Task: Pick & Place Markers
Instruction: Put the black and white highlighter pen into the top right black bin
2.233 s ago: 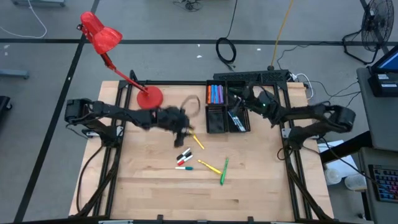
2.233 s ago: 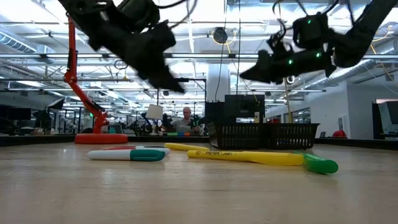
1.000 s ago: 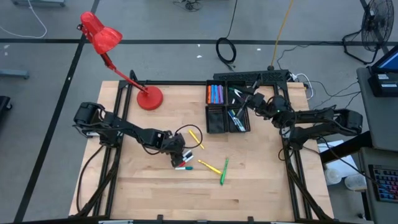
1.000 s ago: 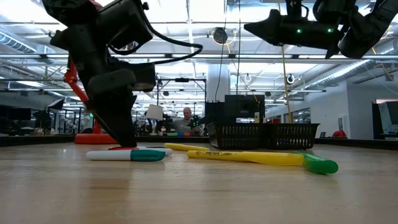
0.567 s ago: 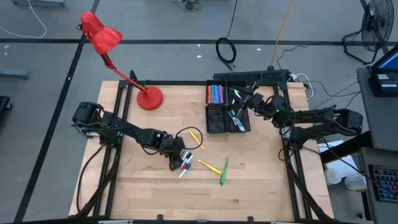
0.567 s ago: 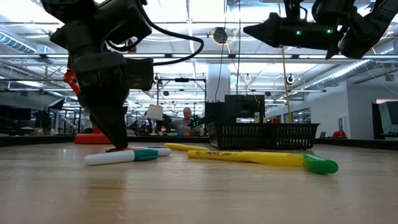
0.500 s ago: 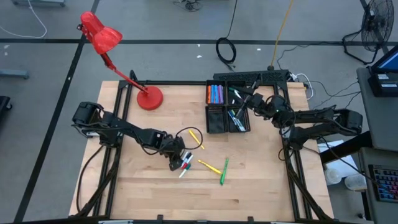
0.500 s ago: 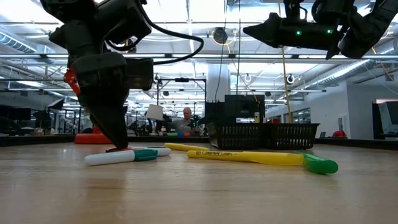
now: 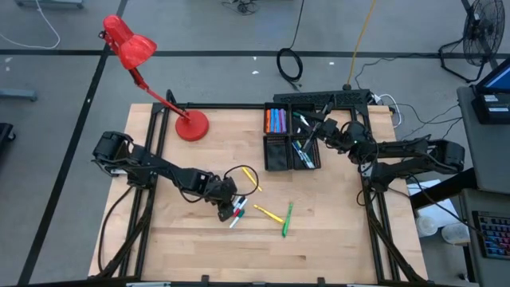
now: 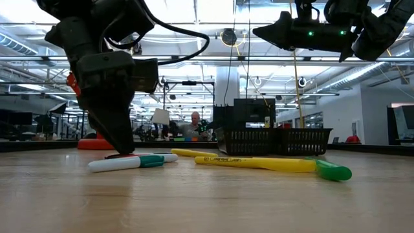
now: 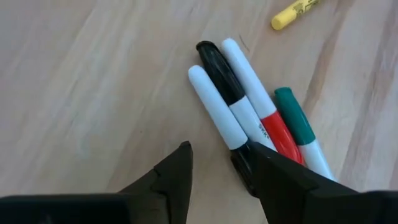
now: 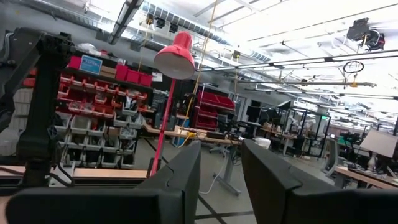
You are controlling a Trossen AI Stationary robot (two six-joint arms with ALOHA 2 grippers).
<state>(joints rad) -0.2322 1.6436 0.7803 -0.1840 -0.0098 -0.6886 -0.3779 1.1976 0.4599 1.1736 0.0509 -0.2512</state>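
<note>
Down on the worktop (image 9: 191,239), the left claw (image 11: 214,163) stands parted beside white-barrelled markers (image 11: 249,106). At two o'clock, the right claw (image 12: 221,168) hangs slightly parted, empty, above the tray (image 9: 291,151).

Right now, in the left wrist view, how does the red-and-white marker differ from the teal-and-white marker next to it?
The red-and-white plastic marker points its white end away from the left pincer; the teal-and-white plastic marker points its teal end away. The red one has a black-and-white marker on its other side; the teal one lies outermost. Both lie flat on the light wooden table, side by side and parallel.
</note>
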